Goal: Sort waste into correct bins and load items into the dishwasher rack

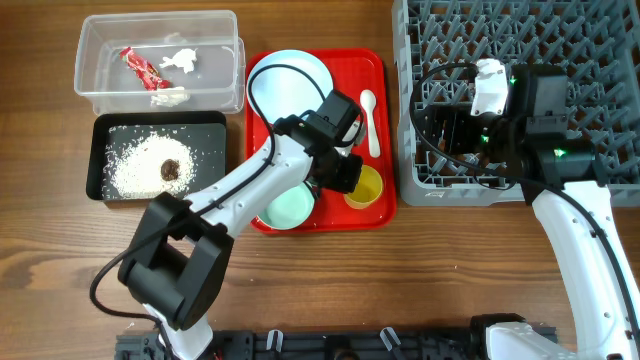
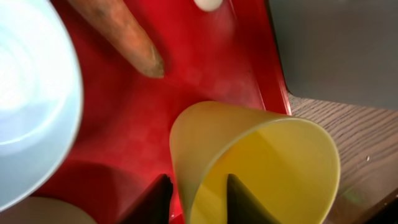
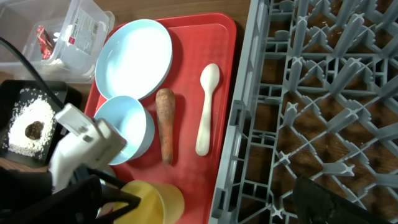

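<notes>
My left gripper [image 2: 196,200] is shut on the rim of the small yellow cup [image 2: 267,162], one finger inside and one outside. The cup is tilted at the front right corner of the red tray [image 1: 378,62], and also shows from overhead [image 1: 365,188]. On the tray lie the light-blue plate [image 1: 290,82], a pale blue bowl [image 3: 127,124], a mint-green bowl [image 1: 290,208], the carrot [image 3: 165,124] and the white spoon [image 3: 207,109]. My right gripper [image 1: 445,130] hangs open and empty over the grey dishwasher rack [image 1: 520,40].
The clear tub [image 1: 85,55] at the back left holds the red wrapper [image 1: 140,68] and tissue bits [image 1: 178,62]. The black tub [image 1: 97,150] in front of it holds rice [image 1: 135,165] and the brown clump [image 1: 171,169]. The rack's left wall stands right beside the tray.
</notes>
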{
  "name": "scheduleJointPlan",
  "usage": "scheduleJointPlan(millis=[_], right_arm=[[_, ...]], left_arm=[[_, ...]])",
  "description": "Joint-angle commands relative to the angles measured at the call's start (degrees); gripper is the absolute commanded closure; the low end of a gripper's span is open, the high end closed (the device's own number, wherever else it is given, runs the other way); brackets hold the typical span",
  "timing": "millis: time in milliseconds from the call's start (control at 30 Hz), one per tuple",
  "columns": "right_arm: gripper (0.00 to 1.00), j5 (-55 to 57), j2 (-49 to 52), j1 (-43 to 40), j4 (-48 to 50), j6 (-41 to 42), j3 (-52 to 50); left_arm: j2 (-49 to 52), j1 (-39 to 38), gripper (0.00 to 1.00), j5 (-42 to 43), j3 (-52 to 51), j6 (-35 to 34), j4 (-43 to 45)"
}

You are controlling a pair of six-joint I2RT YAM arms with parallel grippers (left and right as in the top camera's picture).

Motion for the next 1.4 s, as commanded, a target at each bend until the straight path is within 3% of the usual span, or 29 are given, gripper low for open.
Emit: scheduleJointPlan(millis=[0, 67, 233, 267, 400, 500, 600, 733, 933, 1167, 1367], right_arm=[[0.01, -0.96, 0.59, 0.22, 0.35, 0.13, 1.22], [0.01, -1.81, 0.59, 0.22, 0.35, 0.13, 1.22], [0.0, -12.07, 0.63, 0.24, 3.13, 0.07, 1.2], [0.0, -21.35, 1.46, 0.59, 8.92, 0.0, 1.2], [0.0, -34.58, 5.64, 3.21, 21.07, -0.02, 1.2], [0.01, -46.18, 9.7, 5.25, 32.28, 0.2, 1.2], [0.01, -48.98, 11.54, 6.91, 37.99, 0.63, 1.2], [0.27, -48.96, 11.85, 9.49, 40.02, 2.1, 1.2], [0.51, -48.96, 11.85, 10.08, 40.11, 2.05, 1.2], [0.52, -49.03, 11.82, 5.09, 40.44, 3.26, 1.2], [0.54, -44.7, 11.26, -10.27, 25.07, 2.75, 1.22]], left_arm=[[2.23, -0.2, 0.96, 1.01, 0.5, 0.68, 0.31], [0.61, 1.84, 0.96, 2.89, 1.66, -1.31, 0.13], [-7.48, 16.22, 0.96, 31.89, 4.9, -2.8, 6.21], [-8.02, 21.46, 0.96, 44.96, 4.9, -3.63, 10.84], [-8.0, 27.39, 0.96, 64.61, 4.9, -3.63, 17.07], [-8.0, 27.8, 0.96, 66.58, 4.9, -3.67, 17.11], [-8.0, 27.02, 0.96, 67.58, 4.9, -4.87, 17.14], [-8.0, 26.23, 0.96, 69.37, 4.9, -4.87, 17.35], [-8.0, 26.16, 0.96, 69.35, 4.87, -4.85, 17.33], [-8.0, 26.18, 0.67, 69.09, 4.87, -4.83, 17.31], [-8.0, 26.23, 0.6, 65.51, 4.87, -4.66, 17.33]])
